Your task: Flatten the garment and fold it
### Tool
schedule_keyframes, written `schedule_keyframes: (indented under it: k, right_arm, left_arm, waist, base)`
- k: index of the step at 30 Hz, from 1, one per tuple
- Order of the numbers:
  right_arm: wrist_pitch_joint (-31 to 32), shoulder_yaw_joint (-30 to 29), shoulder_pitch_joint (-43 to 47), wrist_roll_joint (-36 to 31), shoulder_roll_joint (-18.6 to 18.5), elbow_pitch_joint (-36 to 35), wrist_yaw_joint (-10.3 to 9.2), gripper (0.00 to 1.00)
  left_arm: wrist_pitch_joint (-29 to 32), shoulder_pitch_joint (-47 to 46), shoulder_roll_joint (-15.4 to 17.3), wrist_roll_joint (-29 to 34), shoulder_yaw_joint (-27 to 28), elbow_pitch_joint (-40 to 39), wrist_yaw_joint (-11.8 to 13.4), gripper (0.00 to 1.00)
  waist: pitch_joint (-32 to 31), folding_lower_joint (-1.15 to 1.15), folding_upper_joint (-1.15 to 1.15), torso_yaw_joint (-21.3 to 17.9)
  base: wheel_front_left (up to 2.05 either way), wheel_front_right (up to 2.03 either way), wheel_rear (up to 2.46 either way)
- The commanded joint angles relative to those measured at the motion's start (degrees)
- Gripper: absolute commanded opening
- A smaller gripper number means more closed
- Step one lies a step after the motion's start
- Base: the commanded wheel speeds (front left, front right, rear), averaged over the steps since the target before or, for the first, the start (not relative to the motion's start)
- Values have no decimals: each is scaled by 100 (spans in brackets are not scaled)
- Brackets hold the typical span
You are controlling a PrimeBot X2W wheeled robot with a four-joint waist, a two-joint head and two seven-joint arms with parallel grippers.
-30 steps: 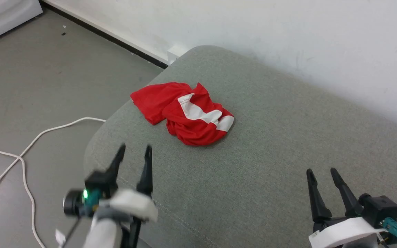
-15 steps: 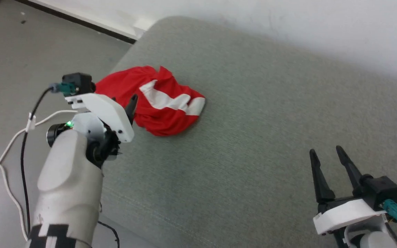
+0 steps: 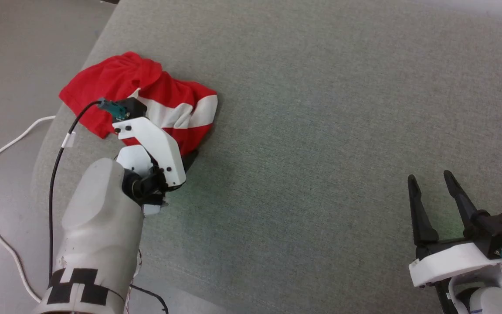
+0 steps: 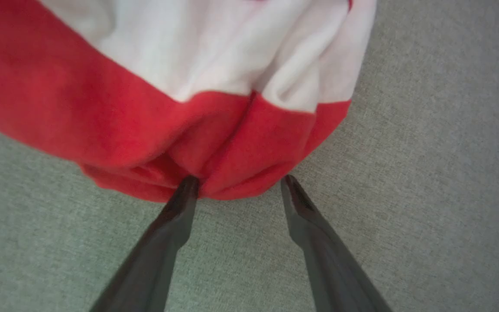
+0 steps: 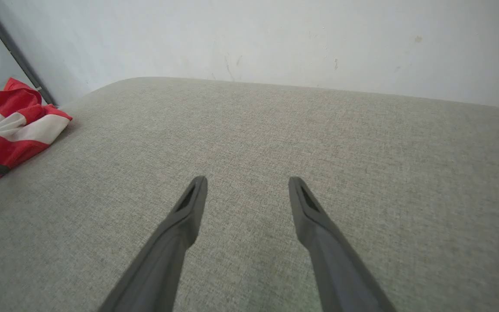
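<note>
Near the cushion's (image 3: 320, 131) left edge the crumpled garment (image 3: 107, 83) stretches left-right; left end effector (image 4: 237, 186) and right end effector (image 3: 429, 175) gape empty.

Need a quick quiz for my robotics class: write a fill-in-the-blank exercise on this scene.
1. The crumpled garment is red with broad ____ stripes.
2. The open left gripper has the tips of its fingers at a ____ fold of the garment, not a white one.
3. The right gripper, over the bare grey cushion, holds ____.
Missing words: white; red; nothing.
</note>
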Motion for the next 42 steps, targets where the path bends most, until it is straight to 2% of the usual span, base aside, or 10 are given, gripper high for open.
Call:
schedule_keyframes:
  k: [1,2,3,4,5,14,23,29,36,42]
  right_arm:
    - [-9,33,-72,24,-8,-41,-5,100]
    - [-12,41,-79,40,-8,-36,-5,100]
    - [-16,50,-86,55,-8,-26,-5,100]
    - [-23,58,-92,69,-8,-13,-5,100]
    - [-31,68,-96,85,-8,-1,-5,100]
    - [-170,131,-100,272,-8,254,-5,100]
    - [-415,354,-92,733,-8,745,-5,100]
    - [-516,442,-105,1049,-8,1104,-5,100]
    - [-535,291,-95,1138,-8,1204,-5,100]
    - [-537,-8,-67,1116,-8,1155,-5,100]
  left_arm:
    - [50,-15,-16,-34,-25,95,37,100]
    - [33,-3,-21,-40,-28,123,44,100]
    - [9,7,-17,-21,-55,142,40,89]
    - [-88,13,-4,7,-78,130,34,28]
    - [-198,23,0,15,-77,118,34,0]
    - [-1195,-92,219,57,40,-12,95,0]
    - [-1959,-900,567,305,-120,-650,-12,0]
    - [-1851,-1599,731,343,-418,-1173,-122,0]
    - [-1505,-2006,555,23,-797,-1593,-165,0]
    - [-933,-1768,409,-310,-1439,-1727,-170,0]
  waist:
    - [121,-2,0,-110]
    - [108,-2,0,-111]
    - [96,-2,0,-112]
    - [80,-2,0,-113]
    - [64,-2,0,-116]
    - [-220,-2,0,-208]
    - [-897,-2,0,-536]
    - [-1368,-2,0,-1132]
    - [-1586,-2,0,-1830]
    - [-1609,-2,0,-2417]
  base:
    - [0,0,0]
    - [0,0,0]
    - [0,0,0]
    - [0,0,0]
    - [0,0,0]
    - [0,0,0]
    - [0,0,0]
    - [0,0,0]
    - [0,0,0]
    - [0,0,0]
